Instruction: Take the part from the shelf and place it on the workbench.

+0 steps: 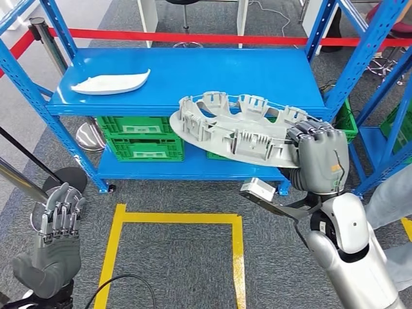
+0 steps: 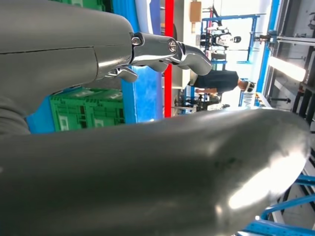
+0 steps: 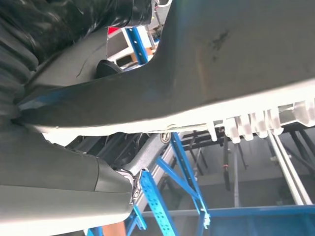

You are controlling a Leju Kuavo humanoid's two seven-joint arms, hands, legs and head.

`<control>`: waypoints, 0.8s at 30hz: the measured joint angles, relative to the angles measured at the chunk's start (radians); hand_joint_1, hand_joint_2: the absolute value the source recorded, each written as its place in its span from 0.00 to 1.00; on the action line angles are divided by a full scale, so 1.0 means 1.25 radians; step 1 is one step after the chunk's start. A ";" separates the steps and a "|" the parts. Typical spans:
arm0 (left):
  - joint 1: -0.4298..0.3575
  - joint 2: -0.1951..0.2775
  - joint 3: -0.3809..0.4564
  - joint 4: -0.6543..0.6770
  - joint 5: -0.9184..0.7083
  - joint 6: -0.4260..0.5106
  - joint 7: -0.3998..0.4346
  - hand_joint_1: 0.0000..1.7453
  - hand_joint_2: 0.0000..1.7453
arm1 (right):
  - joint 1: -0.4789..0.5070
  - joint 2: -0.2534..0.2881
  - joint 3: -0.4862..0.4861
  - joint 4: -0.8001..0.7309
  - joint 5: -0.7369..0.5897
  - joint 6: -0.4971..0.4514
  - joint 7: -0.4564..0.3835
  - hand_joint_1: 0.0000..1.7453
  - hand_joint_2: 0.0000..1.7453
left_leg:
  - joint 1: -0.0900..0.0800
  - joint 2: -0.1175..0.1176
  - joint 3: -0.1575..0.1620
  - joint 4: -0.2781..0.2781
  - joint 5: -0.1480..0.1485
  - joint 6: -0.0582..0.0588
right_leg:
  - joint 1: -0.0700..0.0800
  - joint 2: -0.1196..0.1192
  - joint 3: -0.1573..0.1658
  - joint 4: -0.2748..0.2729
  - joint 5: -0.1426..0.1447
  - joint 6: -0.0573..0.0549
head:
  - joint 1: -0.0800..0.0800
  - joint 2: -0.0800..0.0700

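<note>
One robot hand [image 1: 320, 159] grips the grey part [image 1: 233, 129] before the blue shelf [image 1: 194, 74]; the left robot hand [image 1: 51, 248] hangs empty.

part [image 1: 233, 129]: matt grey ribbed plastic | shelf [image 1: 204, 74]: glossy blue painted metal | crates [image 1: 141, 138]: green plastic | floor [image 1: 185, 264]: rough grey carpet | right hand [image 1: 318, 161]: matt grey cover

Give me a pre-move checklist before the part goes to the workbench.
1. Right hand grips the grey ribbed part at its end: ok.
2. Part lifted off the blue shelf: ok, held out in front of its edge.
3. Part level: not ok, tilted.
4. Left hand free to support: ok, open and low.
5. White part lies apart on the shelf: ok.
6. Workbench position: cannot tell.
</note>
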 joint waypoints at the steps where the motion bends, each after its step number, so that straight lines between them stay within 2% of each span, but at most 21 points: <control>1: 0.000 0.000 0.000 0.000 0.000 0.000 0.000 0.00 0.00 | 0.000 0.000 0.000 -0.001 0.001 0.000 0.000 1.00 1.00 | -0.001 0.000 -0.006 0.005 0.002 -0.003 | 0.001 0.000 0.035 -0.051 0.008 -0.003 | -0.001 0.000; 2: 0.000 0.001 0.000 0.000 0.000 0.000 -0.001 0.00 0.00 | -0.001 0.000 0.000 -0.002 0.002 0.000 -0.001 1.00 1.00 | -0.002 0.000 -0.011 0.009 0.005 -0.007 | 0.003 0.000 0.057 -0.086 0.010 -0.005 | -0.001 0.000; 3: 0.000 0.001 0.000 0.000 0.000 0.000 -0.001 0.00 0.00 | -0.001 0.000 0.000 -0.003 0.002 0.000 -0.001 1.00 1.00 | -0.002 0.000 -0.015 0.012 0.008 -0.011 | 0.004 0.000 0.066 -0.100 0.008 -0.007 | -0.001 0.000; 5: 0.001 0.002 -0.001 0.000 0.000 0.000 -0.002 0.00 0.00 | 0.000 0.000 0.000 -0.004 0.003 0.000 -0.002 1.00 1.00 | -0.002 0.000 -0.018 0.015 0.013 -0.020 | 0.003 -0.001 0.063 -0.104 0.016 -0.016 | -0.001 0.000; 6: 0.001 0.003 -0.001 0.000 0.001 0.000 -0.002 0.00 0.00 | 0.000 0.000 0.000 -0.004 0.004 0.000 -0.002 1.00 1.00 | -0.001 -0.002 -0.022 0.020 0.007 -0.024 | 0.001 -0.002 0.060 -0.106 0.021 -0.022 | -0.001 0.000; 7: 0.002 0.003 -0.001 0.000 0.001 0.000 -0.003 0.00 0.00 | -0.001 0.000 0.000 -0.004 0.005 0.000 -0.001 1.00 1.00 | 0.000 -0.003 -0.028 0.036 -0.011 -0.030 | -0.001 -0.003 0.057 -0.108 0.026 -0.030 | -0.003 0.000; 8: 0.002 0.004 -0.001 0.000 0.001 0.000 -0.003 0.00 0.00 | -0.001 0.000 0.000 -0.004 0.006 0.000 -0.001 1.00 1.00 | 0.003 -0.004 -0.039 0.068 -0.039 -0.035 | -0.004 -0.005 0.052 -0.110 0.031 -0.035 | -0.004 0.000; 10: 0.003 0.004 -0.001 0.000 0.001 -0.001 -0.003 0.00 0.00 | -0.001 0.000 0.000 -0.004 0.008 0.000 0.000 1.00 1.00 | 0.010 -0.005 -0.071 0.171 -0.102 -0.047 | -0.004 -0.005 0.038 -0.109 0.041 -0.038 | -0.006 0.000; 11: 0.004 0.005 -0.001 0.000 0.001 -0.001 -0.003 0.00 0.00 | -0.001 0.000 0.000 -0.004 0.008 0.000 0.001 1.00 1.00 | 0.014 -0.005 -0.082 0.215 -0.121 -0.051 | -0.005 -0.006 0.031 -0.107 0.045 -0.038 | -0.006 0.000; 12: 0.004 0.005 -0.001 0.000 0.001 -0.001 -0.003 0.00 0.00 | 0.000 0.000 0.001 -0.004 0.008 0.000 0.001 1.00 1.00 | 0.017 -0.005 -0.081 0.234 -0.125 -0.055 | -0.006 -0.005 0.024 -0.106 0.049 -0.036 | -0.007 0.000; 13: 0.004 0.005 -0.001 0.000 0.001 -0.001 -0.003 0.00 0.00 | 0.001 0.000 0.001 -0.004 0.008 0.000 0.001 1.00 1.00 | 0.020 -0.005 -0.065 0.221 -0.114 -0.057 | -0.007 -0.005 0.017 -0.103 0.053 -0.034 | -0.007 0.000; 15: 0.003 0.006 -0.001 0.000 0.001 -0.001 -0.003 0.00 0.00 | 0.002 0.000 0.001 -0.005 0.008 0.000 0.001 1.00 1.00 | 0.024 -0.005 0.000 0.119 -0.073 -0.059 | -0.010 -0.004 0.008 -0.098 0.057 -0.029 | -0.007 0.000; 16: 0.003 0.006 -0.001 0.000 0.001 -0.001 -0.004 0.00 0.00 | 0.002 0.000 0.000 -0.005 0.008 0.000 0.001 1.00 1.00 | 0.023 -0.006 0.032 0.065 -0.060 -0.058 | -0.010 -0.004 0.004 -0.096 0.060 -0.025 | -0.007 0.000; 17: 0.002 0.006 -0.001 0.000 0.001 -0.001 -0.004 0.00 0.00 | 0.002 0.000 0.000 -0.006 0.008 0.000 0.001 1.00 1.00 | 0.021 -0.008 0.052 0.026 -0.054 -0.055 | -0.010 -0.004 0.000 -0.095 0.063 -0.020 | -0.007 0.000; 18: 0.002 0.006 -0.001 0.000 0.001 -0.001 -0.004 0.00 0.00 | 0.002 0.000 0.000 -0.006 0.008 0.001 0.000 1.00 1.00 | 0.019 -0.009 0.061 0.006 -0.055 -0.051 | -0.011 -0.003 -0.003 -0.095 0.067 -0.014 | -0.007 0.000; 20: 0.002 0.006 -0.001 0.000 0.001 -0.001 -0.004 0.00 0.00 | 0.002 -0.001 0.000 -0.007 0.008 0.001 -0.001 1.00 1.00 | 0.015 -0.010 0.057 0.001 -0.051 -0.039 | -0.011 -0.003 -0.006 -0.099 0.077 0.000 | -0.007 0.000; 21: 0.002 0.006 -0.001 0.000 0.001 -0.001 -0.004 0.00 0.00 | 0.003 -0.002 0.000 -0.007 0.008 0.002 -0.002 1.00 1.00 | 0.016 -0.009 0.054 -0.002 -0.046 -0.032 | -0.012 -0.002 -0.010 -0.098 0.075 0.005 | -0.006 0.000; 22: 0.001 0.006 -0.001 0.000 0.001 -0.001 -0.004 0.00 0.00 | 0.003 -0.003 0.000 -0.007 0.008 0.002 -0.002 1.00 1.00 | 0.016 -0.008 0.051 -0.006 -0.040 -0.023 | -0.012 -0.002 -0.018 -0.087 0.061 0.007 | -0.006 0.000; 24: -0.001 0.006 -0.001 0.000 0.002 -0.001 -0.004 0.00 0.00 | 0.003 -0.005 0.001 -0.007 0.009 0.003 -0.003 1.00 1.00 | 0.017 -0.005 0.041 -0.010 -0.028 -0.011 | -0.010 -0.001 -0.051 -0.013 0.006 0.008 | -0.004 0.000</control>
